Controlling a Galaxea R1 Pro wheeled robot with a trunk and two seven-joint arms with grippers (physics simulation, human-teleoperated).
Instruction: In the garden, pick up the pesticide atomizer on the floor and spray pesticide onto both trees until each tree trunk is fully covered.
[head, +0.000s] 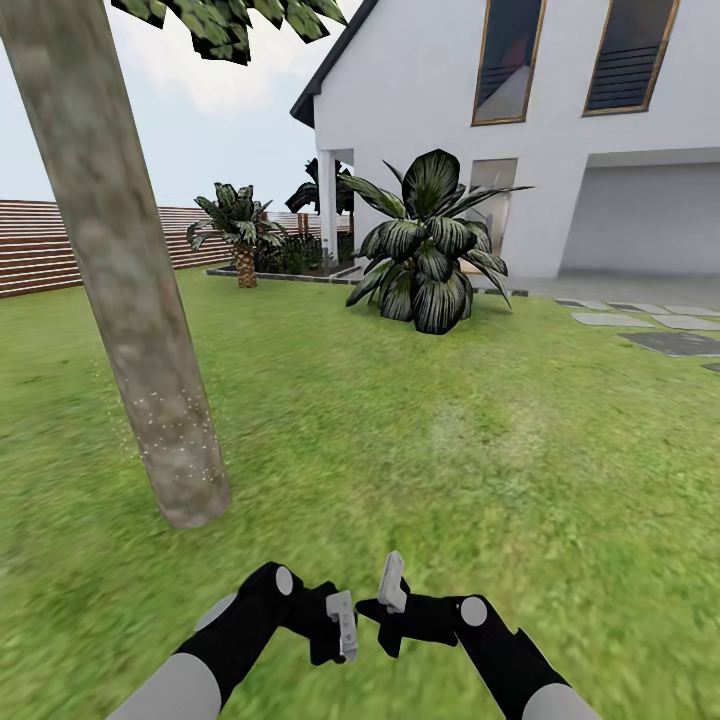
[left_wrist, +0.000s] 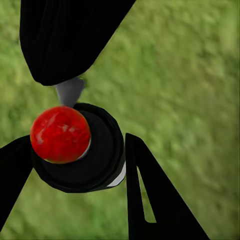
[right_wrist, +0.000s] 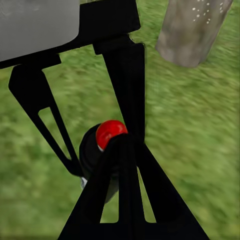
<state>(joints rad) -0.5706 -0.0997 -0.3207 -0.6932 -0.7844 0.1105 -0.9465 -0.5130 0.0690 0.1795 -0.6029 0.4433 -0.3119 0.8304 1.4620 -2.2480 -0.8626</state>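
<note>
The pesticide atomizer (left_wrist: 75, 150) is a black bottle with a round red top (right_wrist: 111, 132), held above the grass floor (head: 450, 450). My left gripper (left_wrist: 77, 145) is shut on its body, one finger on each side. My right gripper (right_wrist: 125, 141) is shut, its tips together right at the red top. Both grippers (head: 335, 635) (head: 388, 615) meet low in the head view and hide the bottle there. A tree trunk (head: 130, 300) leans up at the left, with white pesticide specks (head: 175, 430) near its base. That speckled trunk (right_wrist: 192, 30) also stands close beyond the bottle.
A large dark-leaved shrub (head: 430, 245) grows mid-lawn. A short palm (head: 240, 240) and a slatted wooden fence (head: 40, 245) stand at the back left. The white house (head: 560, 130) and grey stepping slabs (head: 660, 325) lie to the right. Open grass stretches ahead.
</note>
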